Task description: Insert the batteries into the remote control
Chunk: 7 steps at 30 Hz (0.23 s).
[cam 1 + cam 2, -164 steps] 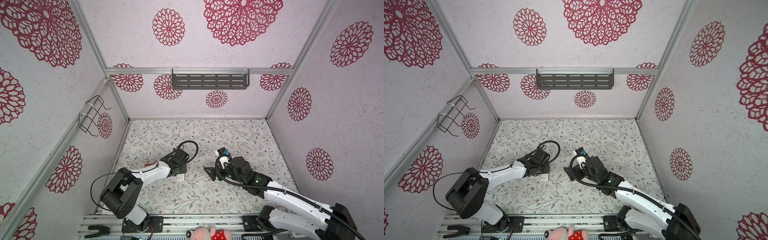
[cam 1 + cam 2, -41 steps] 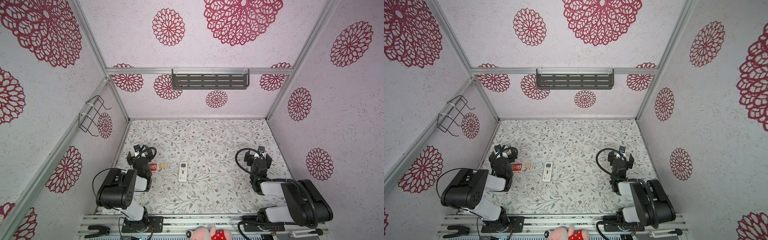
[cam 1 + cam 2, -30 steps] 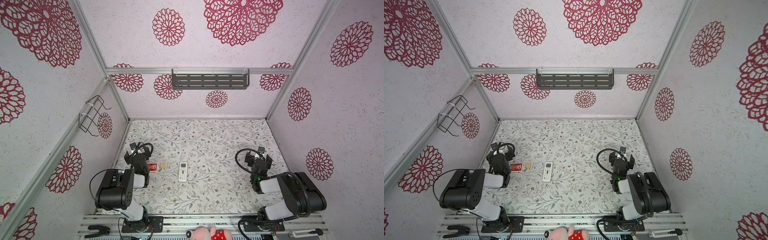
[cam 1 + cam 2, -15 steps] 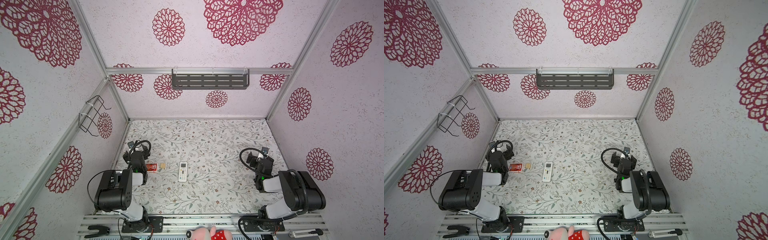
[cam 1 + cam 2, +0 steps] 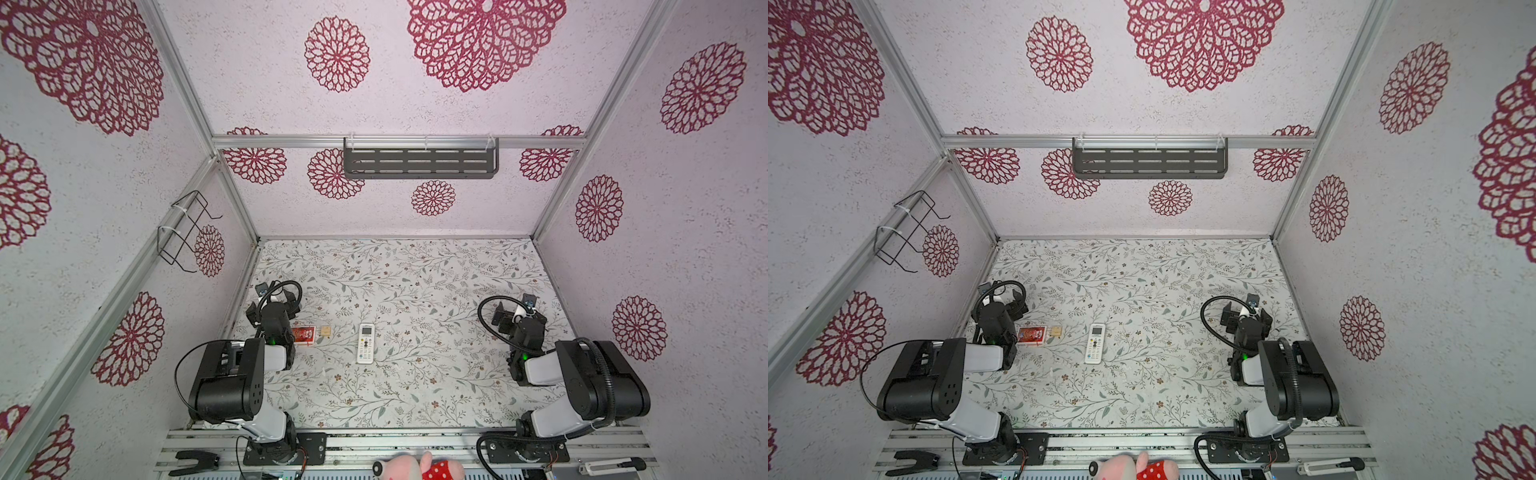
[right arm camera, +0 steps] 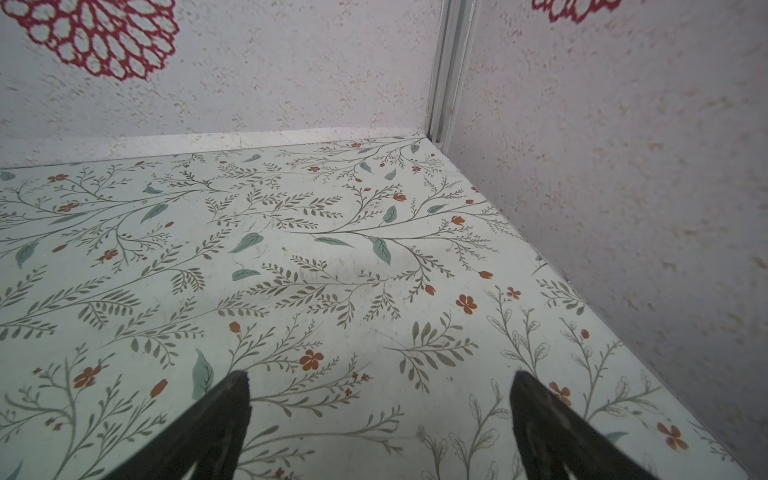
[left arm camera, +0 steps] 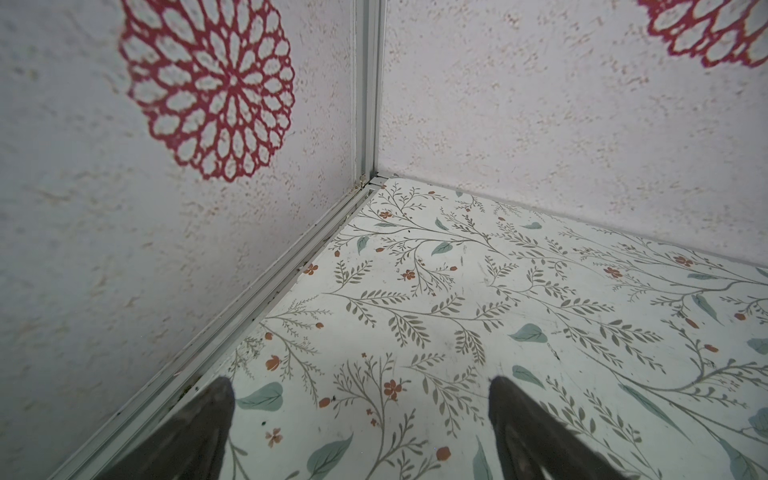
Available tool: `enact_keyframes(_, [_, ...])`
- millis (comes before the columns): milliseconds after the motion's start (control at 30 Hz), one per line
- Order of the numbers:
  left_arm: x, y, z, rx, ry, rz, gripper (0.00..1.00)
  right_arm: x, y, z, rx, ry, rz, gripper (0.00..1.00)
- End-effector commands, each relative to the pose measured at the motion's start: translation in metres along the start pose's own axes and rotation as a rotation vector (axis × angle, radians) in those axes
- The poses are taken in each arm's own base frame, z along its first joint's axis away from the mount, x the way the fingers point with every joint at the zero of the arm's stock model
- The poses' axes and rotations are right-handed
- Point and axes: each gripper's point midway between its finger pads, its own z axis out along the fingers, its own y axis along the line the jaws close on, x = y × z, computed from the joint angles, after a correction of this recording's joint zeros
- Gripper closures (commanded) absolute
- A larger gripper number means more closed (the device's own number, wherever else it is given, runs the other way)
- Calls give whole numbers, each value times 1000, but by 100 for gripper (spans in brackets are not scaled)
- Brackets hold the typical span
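The white remote control (image 5: 366, 343) (image 5: 1095, 344) lies button side up on the flowered table, left of centre, with nothing touching it. The batteries are out of view in every frame. My left gripper (image 5: 272, 301) (image 5: 998, 302) is folded back by the left wall, well left of the remote. In its wrist view it (image 7: 361, 399) is open over bare table near a corner. My right gripper (image 5: 519, 316) (image 5: 1246, 313) is pulled back near the right wall, far from the remote. In the right wrist view it (image 6: 380, 386) is open and empty too.
A red printed card box (image 5: 303, 335) (image 5: 1031, 335) and a small tan block (image 5: 325, 331) (image 5: 1055, 331) lie between the left arm and the remote. A grey shelf (image 5: 419, 163) hangs on the back wall. A wire rack (image 5: 187, 232) sits on the left wall. A plush toy (image 5: 419, 467) lies at the front rail.
Both arms, earlier stretched over the remote at the table's middle, have drawn back to their sides. Now the left gripper is still and the right one is moving slowly. The remote stays put.
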Motion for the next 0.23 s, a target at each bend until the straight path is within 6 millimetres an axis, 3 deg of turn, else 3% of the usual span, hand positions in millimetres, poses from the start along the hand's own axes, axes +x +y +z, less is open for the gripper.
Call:
enact_keyframes(0, [-8, -2, 0, 9, -19, -3, 3, -18, 18, 4, -82, -48, -24, 1])
enact_keyframes(200, [-8, -2, -1, 9, -21, -4, 3, -17, 17, 4, -100, -47, -14, 1])
